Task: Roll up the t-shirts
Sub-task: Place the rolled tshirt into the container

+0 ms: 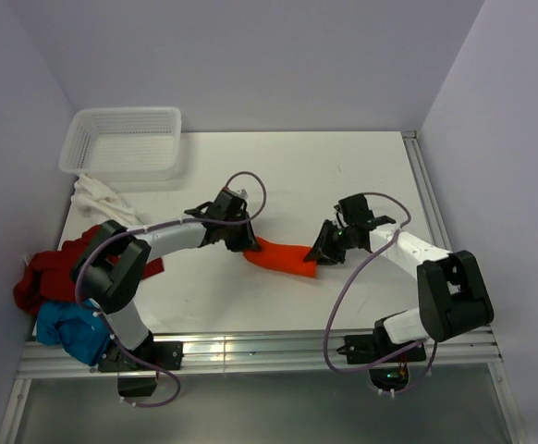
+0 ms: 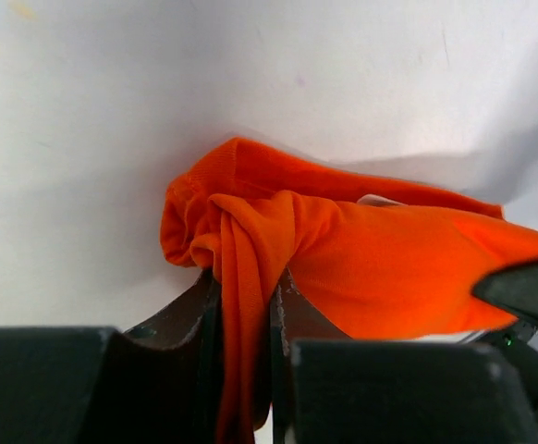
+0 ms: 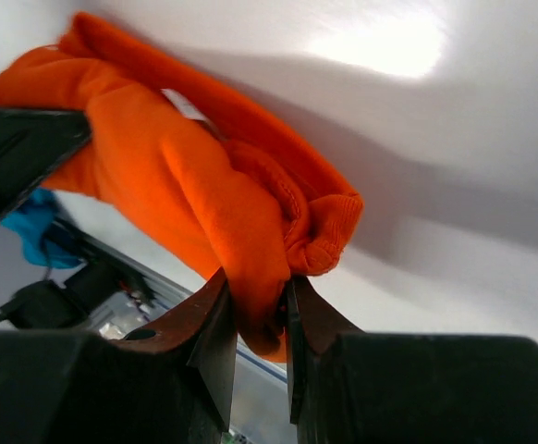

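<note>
Partly hidden: both ends of the orange shirt [image 1: 283,256] are covered by the grippers in the top view. No view shows its collar or sleeves clearly.
Cut off: the red shirt [image 1: 36,277] and blue shirt [image 1: 70,331] lie half behind the left arm's bulky joint. The blue one sits at the near left corner of the tabletop [image 1: 343,176], partly over the metal rail. In the right wrist view only a scrap of blue shows behind the orange cloth.
Hard to tell: I cannot tell whether the orange shirt's middle rests on the tabletop or hangs just above it. The wrist views show shadow beneath it.
Orange shirt, look: it is bunched into a long, thick, twisted band with loose folds. A hemmed edge curls at each end, and a small white patch shows between the folds.
Orange shirt, place: it is in the middle of the tabletop, stretched between the two grippers.
Left gripper [image 1: 244,242]: narrow, with the jaws pinching a fold at the shirt's left end.
Right gripper [image 1: 323,252]: narrow, clamped on the bunched cloth at the right end.
White shirt [image 1: 98,197]: crumpled at the left edge, just beside the basket [image 1: 126,113].
Basket: stands at the far left corner.
</note>
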`<state>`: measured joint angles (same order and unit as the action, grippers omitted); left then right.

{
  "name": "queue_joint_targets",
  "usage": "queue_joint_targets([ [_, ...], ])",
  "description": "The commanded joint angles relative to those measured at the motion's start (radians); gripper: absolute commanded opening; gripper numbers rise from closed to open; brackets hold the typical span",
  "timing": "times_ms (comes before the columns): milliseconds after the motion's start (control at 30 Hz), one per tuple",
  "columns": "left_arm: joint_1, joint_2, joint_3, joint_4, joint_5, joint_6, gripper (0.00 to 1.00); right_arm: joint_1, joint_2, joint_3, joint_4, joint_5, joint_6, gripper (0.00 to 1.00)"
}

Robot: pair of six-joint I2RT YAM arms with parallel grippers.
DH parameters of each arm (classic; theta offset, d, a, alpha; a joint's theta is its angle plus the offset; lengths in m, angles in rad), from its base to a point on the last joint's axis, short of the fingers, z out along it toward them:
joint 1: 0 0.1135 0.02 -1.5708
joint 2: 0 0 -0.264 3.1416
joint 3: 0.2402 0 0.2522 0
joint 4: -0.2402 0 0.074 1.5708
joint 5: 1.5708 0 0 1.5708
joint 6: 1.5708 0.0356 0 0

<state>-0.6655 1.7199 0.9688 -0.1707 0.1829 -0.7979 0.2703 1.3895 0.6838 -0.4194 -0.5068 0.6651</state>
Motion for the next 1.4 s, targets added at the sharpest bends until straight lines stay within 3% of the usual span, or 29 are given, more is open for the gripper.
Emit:
queue_joint_targets([
  [0,0.064,0.006,0.088,-0.208,-0.097,0.072,0.00,0.012,-0.003,0.121,0.019,-0.002,0.037,0.00],
  [167,0.135,0.001,0.263,-0.335,-0.117,0.137,0.00,0.027,0.020,0.246,0.014,-0.018,0.062,0.00],
  [533,0.341,0.056,0.583,-0.483,-0.119,0.223,0.00,0.142,0.270,0.641,0.018,-0.007,0.129,0.00],
  [767,0.504,0.102,0.696,-0.376,-0.091,0.252,0.00,0.250,0.475,0.951,0.108,0.054,0.178,0.00],
  [1033,0.638,0.171,0.725,-0.123,-0.128,0.290,0.00,0.328,0.733,1.264,0.254,0.068,0.273,0.00],
  [1200,0.725,0.297,0.819,-0.070,-0.100,0.264,0.00,0.386,0.999,1.632,0.248,0.060,0.352,0.00],
  [1267,0.750,0.378,0.872,-0.107,-0.086,0.243,0.00,0.402,1.052,1.683,0.286,0.088,0.389,0.00],
  [1367,0.776,0.463,0.924,-0.122,-0.063,0.223,0.00,0.418,1.053,1.615,0.378,0.123,0.421,0.00],
])
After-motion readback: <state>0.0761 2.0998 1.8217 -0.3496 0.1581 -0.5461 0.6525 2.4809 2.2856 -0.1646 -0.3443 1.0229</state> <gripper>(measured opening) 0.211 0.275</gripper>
